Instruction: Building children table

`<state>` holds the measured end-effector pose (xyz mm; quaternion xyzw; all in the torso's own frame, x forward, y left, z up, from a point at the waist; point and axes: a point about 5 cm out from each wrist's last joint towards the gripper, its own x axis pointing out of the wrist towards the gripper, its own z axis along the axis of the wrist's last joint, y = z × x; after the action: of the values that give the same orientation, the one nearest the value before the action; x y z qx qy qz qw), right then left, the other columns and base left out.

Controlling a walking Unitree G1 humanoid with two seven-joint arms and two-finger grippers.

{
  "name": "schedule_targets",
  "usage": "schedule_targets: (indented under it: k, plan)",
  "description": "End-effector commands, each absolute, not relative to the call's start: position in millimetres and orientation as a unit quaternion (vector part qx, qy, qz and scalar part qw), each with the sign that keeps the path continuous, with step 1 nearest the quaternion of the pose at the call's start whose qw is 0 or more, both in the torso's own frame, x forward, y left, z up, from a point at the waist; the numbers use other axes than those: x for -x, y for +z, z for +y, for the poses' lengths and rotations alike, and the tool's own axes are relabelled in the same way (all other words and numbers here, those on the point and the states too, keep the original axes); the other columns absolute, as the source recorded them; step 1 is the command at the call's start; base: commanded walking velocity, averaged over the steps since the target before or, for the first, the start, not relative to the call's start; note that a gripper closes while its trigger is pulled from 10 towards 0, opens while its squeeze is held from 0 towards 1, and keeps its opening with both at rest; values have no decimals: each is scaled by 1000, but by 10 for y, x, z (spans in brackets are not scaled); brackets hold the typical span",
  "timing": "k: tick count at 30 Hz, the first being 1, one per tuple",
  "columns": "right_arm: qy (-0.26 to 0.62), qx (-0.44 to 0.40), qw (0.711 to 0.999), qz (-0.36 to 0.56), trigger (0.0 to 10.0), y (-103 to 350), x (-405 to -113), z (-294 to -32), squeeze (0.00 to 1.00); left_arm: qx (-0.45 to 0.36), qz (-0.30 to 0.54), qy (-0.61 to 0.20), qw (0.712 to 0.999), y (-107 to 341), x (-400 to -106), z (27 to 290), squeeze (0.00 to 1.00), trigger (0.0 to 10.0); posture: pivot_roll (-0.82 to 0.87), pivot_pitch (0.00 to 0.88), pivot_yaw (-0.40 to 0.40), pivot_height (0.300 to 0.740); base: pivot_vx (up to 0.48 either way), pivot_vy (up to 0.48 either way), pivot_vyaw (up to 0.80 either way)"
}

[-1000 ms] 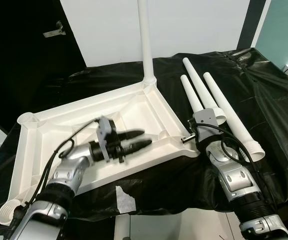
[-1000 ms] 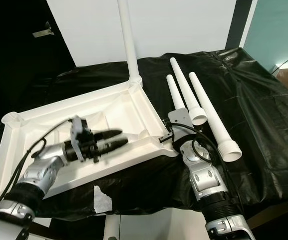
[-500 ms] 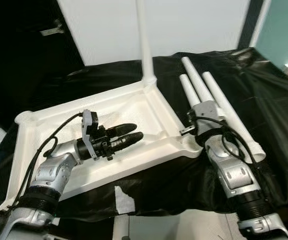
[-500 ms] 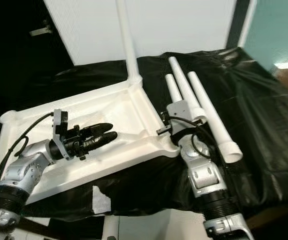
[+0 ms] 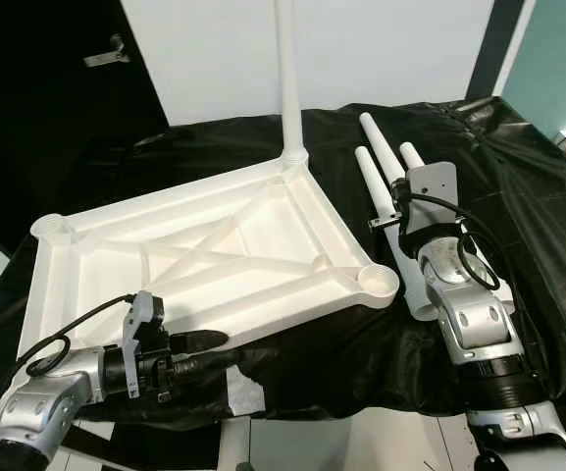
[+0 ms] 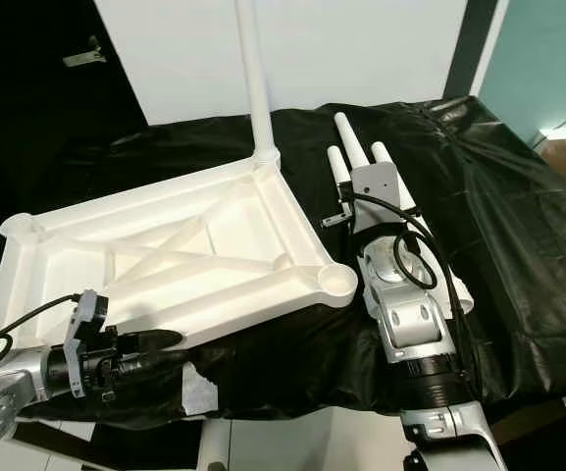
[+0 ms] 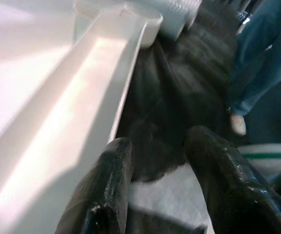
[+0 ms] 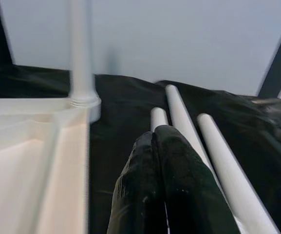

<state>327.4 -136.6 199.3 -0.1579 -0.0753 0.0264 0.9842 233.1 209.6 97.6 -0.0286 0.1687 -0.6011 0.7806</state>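
Left pincer [image 5: 214, 348], fingers parted and empty, hovers beside the upturned white tabletop's [image 5: 214, 255] near edge; right pincer [image 8: 162, 161], clenched empty, sits over loose legs [image 5: 376, 182].

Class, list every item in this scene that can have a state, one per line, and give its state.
Tabletop: upside down on the black cover, ribs up.
Fitted leg: upright in the far corner socket.
Near right socket: empty.
Loose legs: three, lying side by side on the cover.
Left gripper: fingers open, at the tabletop's near edge.
Right gripper: fingers shut, holding nothing, above the loose legs.
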Motion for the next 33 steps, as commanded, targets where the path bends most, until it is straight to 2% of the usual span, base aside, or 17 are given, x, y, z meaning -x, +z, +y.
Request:
schedule_targets:
  k: [1,4,5,8,13,15,18,23,29,32,33]
  plan:
    - [30,152,985,-70,10000,1989,-3289,-1336,0,16,189,-635,749,906,-2284,2078,0,10000,-57,0,50,740,0,0,0]
    - [31,150,986,-70,10000,2000,-3291,-1312,0,16,222,-637,738,863,-2225,2094,0,10000,-64,0,53,740,0,0,0]
    - [28,149,986,-70,10000,2007,-3290,-1324,0,13,265,-644,717,827,-2120,2170,0,10000,-69,0,58,740,0,0,0]
    - [24,146,987,-67,10000,2002,-3290,-1348,0,-6,306,-630,714,731,-2081,2256,0,10000,-73,0,62,740,0,0,0]
    - [51,136,989,-39,10000,1910,-3290,-1323,0,-26,337,-602,724,627,-2096,2324,0,10000,-73,0,62,740,0,0,0]
    - [105,140,985,-7,10000,1763,-3280,-1228,0,-28,340,-595,727,604,-2120,2322,0,10000,-81,0,62,740,0,0,0]
    - [188,102,975,54,10000,1502,-3228,-1083,0,-36,343,-579,739,558,-2171,2295,0,10000,-78,0,58,740,0,0,0]
    - [211,57,970,108,10000,1313,-3193,-1068,0,-45,335,-561,755,546,-2226,2283,0,10000,-71,0,54,740,0,0,0]
    - [248,24,948,199,10000,984,-3076,-1070,0,-50,322,-552,768,557,-2306,2268,0,10000,-70,0,55,740,0,0,0]
    - [223,0,943,249,10000,853,-3039,-1150,0,-58,316,-548,772,562,-2357,2260,0,10000,-71,0,55,740,0,0,0]
    - [187,-30,944,271,10000,801,-3031,-1228,0,-67,310,-540,779,563,-2408,2252,0,10000,-71,0,55,740,0,0,0]
